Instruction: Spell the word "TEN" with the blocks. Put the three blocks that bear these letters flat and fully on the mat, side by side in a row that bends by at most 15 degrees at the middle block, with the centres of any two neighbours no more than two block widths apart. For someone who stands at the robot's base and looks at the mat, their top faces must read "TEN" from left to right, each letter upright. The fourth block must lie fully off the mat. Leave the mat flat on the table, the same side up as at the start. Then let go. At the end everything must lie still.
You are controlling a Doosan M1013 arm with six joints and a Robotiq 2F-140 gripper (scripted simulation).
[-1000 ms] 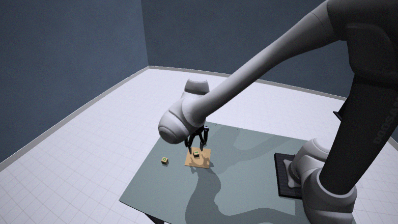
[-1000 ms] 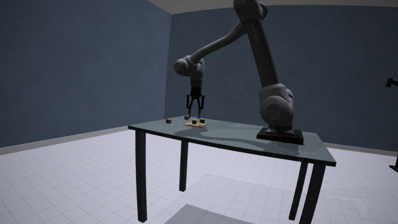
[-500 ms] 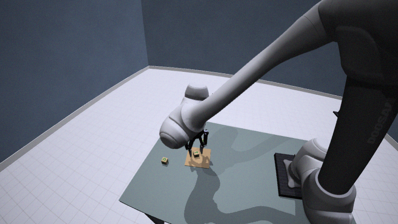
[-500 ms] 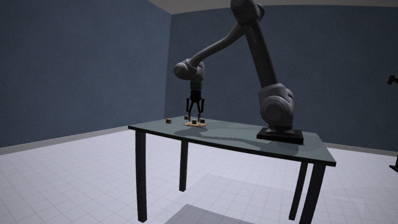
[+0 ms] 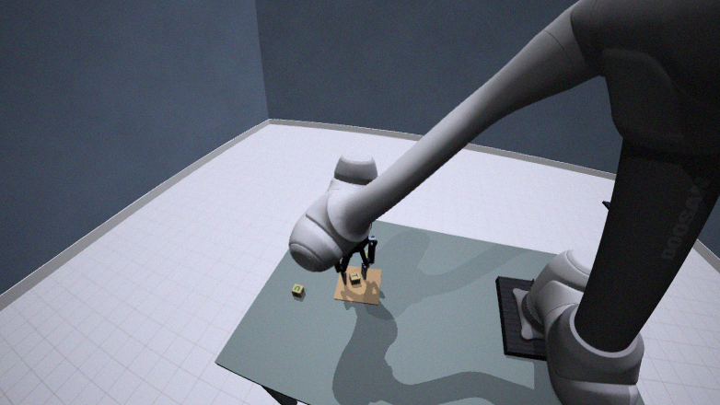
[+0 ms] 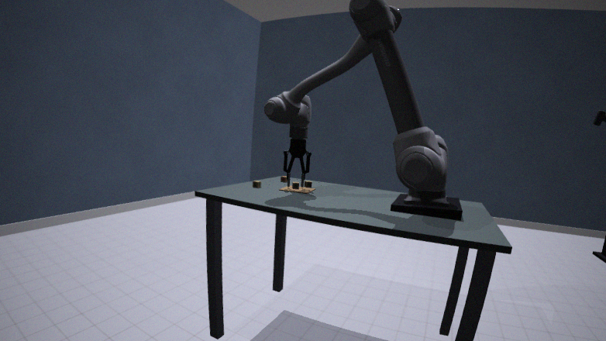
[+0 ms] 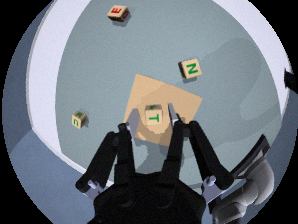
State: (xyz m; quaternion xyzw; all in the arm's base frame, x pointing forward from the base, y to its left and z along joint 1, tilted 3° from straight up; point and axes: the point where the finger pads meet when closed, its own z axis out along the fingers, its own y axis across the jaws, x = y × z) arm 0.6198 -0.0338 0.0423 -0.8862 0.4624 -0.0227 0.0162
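Jaws part-open, nothing clamped. The black two-finger gripper (image 7: 153, 124) hangs vertical over the small wooden cube with the green T (image 7: 154, 115), one fingertip (image 7: 133, 121) on each side of it in the wrist view. From the exterior view the tips look level with the cube or just above it. I can't tell if either pad touches it.

T cube sits flat on the tan square mat (image 7: 184, 106), fully inside it, toward one edge, letter up.

Off the mat, on the grey-green table (image 5: 453, 302):
- wooden cube with green N (image 7: 190, 68), just beside the mat edge
- wooden cube with red E (image 7: 117, 12), well apart, far side
- fourth wooden cube with a green letter I can't read (image 7: 79, 120), well apart on the other side; it stays off.

My read: this step is about the T, either a grip or a clean let-go. Advice either way:
- keep the fingers square to the cube faces so closing or opening doesn't twist the letter
- move straight up or down with no sideways drag, since the mat is thin and could slide or wrinkle
- T wants the left end as seen from the base, with room on the mat for E and N close beside it
- check T's upright direction against the base side before moving on.
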